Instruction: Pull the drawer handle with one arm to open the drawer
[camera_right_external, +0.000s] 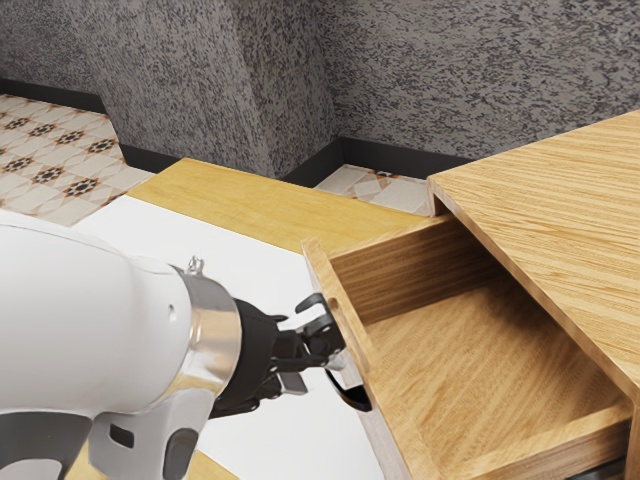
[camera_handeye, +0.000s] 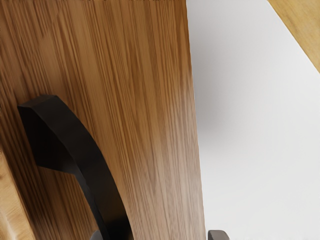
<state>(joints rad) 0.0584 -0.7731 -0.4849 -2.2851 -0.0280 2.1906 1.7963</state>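
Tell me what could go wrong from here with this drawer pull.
1. The drawer already stands well out of the cabinet; pulling on might jam it at its stop or drag it out.
2. The pincer is at the curved black handle; a slanted pull could slide it off.

**Room around the drawer front**

The white table (camera_right_external: 250, 265) lies bare along the drawer (camera_right_external: 470, 370) front, so there is free passage there. The black handle (camera_handeye: 85, 165) bows out from that front, blocking close in. The drawer's well is open from above, except at its inner end, where the cabinet top (camera_right_external: 560, 200) overhangs.
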